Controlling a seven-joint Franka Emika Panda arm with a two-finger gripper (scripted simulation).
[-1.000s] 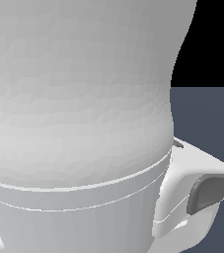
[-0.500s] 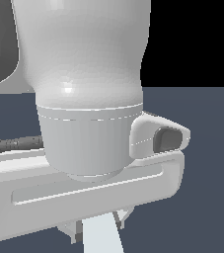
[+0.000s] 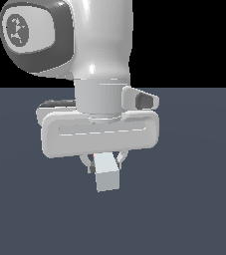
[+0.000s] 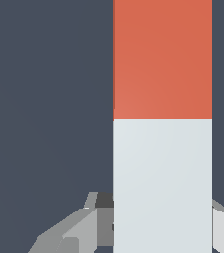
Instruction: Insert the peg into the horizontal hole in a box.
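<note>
The hand is closed on the white half of the peg, fingers pressed against its sides, holding it off the dark blue-grey worktop with its white end toward the exterior camera.

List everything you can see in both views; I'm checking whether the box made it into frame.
peg: one, half orange-red, half white, between the gripper's fingers; the exterior view shows only its white end.
floor: one, dark blue-grey, beneath the arm.
box: none in either view.
gripper: one, white and grey, fingers on either side of the peg's white half.
arm: one, white with a grey joint cap, above the gripper.
</note>
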